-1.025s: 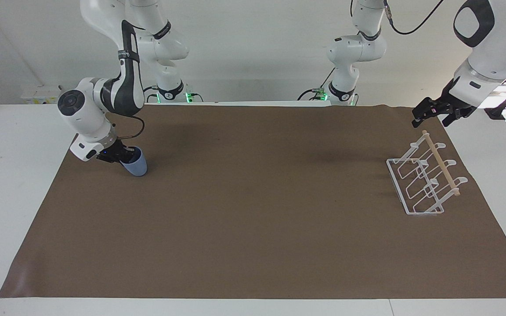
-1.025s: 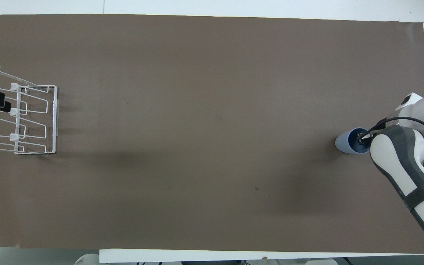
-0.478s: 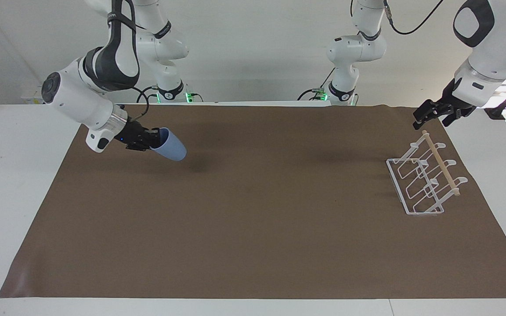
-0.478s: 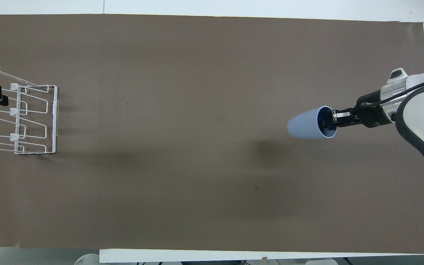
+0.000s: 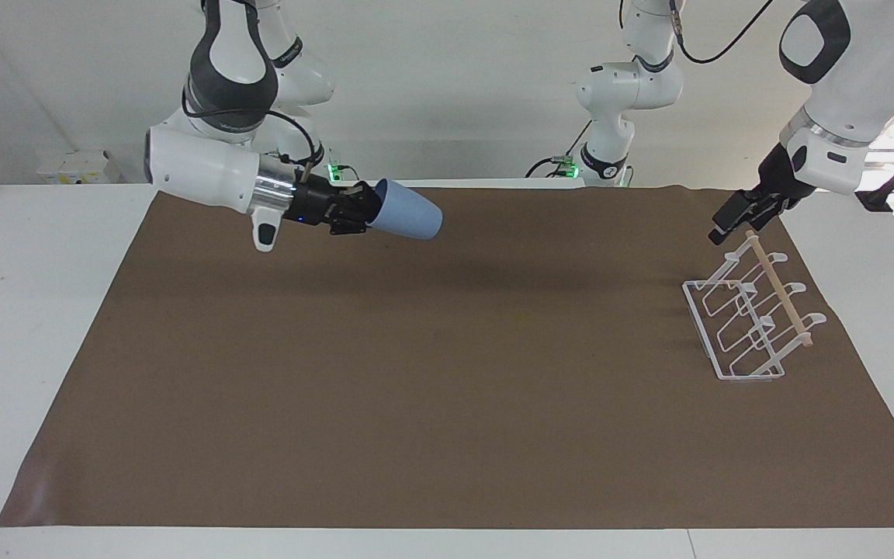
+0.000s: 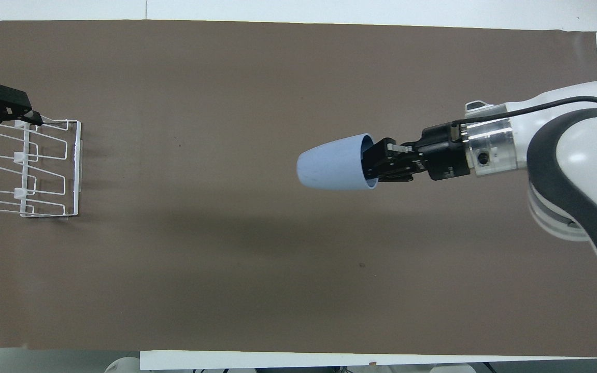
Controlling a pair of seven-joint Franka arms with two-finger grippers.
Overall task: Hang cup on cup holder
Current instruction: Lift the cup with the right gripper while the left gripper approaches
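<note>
From my remote station, the right gripper (image 5: 360, 213) carried the cup (image 5: 409, 220) upper-centre above the table (image 5: 447, 373), fingers clamped on its rim; the left gripper (image 5: 732, 218), fingers apart, hovered over the cup holder (image 5: 750, 314) at frame right.

A small light-blue handleless cup (image 5: 408, 219) is lifted on its side above the brown mat, base pointing toward the left arm's end of the table, where a white wire cup holder (image 5: 750, 316) with a wooden dowel stands.
</note>
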